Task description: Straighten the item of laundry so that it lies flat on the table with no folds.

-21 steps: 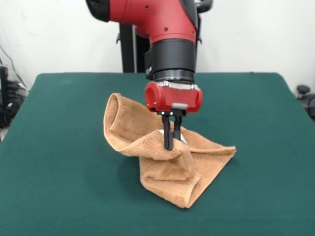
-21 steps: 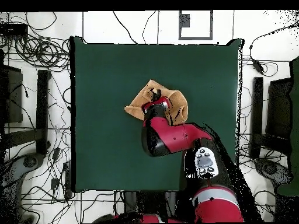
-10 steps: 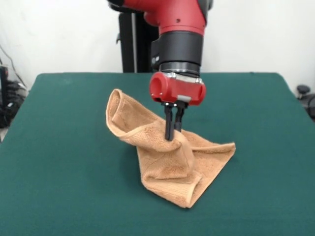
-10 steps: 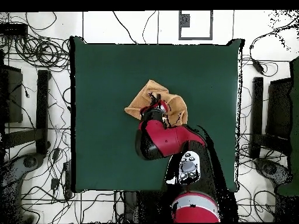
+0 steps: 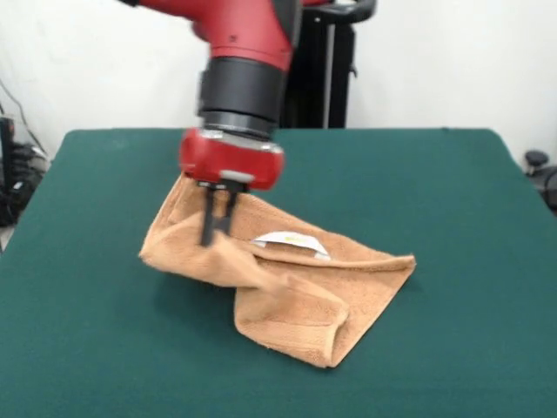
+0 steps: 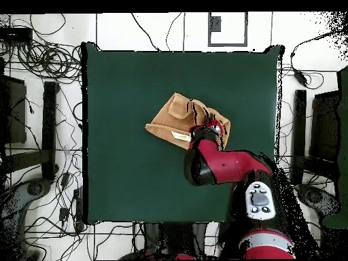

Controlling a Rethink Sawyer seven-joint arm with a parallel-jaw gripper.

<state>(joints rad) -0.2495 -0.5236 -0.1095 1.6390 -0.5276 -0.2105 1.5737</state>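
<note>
Dark green table (image 5: pixel 470 200), folded orange-tan towel (image 5: pixel 305 296) on it near the middle, white tag (image 5: pixel 291 241) up.

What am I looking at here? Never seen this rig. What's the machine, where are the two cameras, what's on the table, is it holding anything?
The machine is a single red and black robot arm that ends in a gripper with two thin black jaws. One picture is taken from across the table, facing the robot, so the arm comes down from the top. The other looks straight down from above, with the robot's base at the bottom, so the sides are turned round between the two views.

On the large table with the dark green felt-like top lies one thing: a light orange-tan terry-cloth hand towel, crumpled and folded over itself, with a small white tag showing. The jaws are closed on one edge of the towel and hold it lifted off the table, while the rest lies on the green top.
</note>
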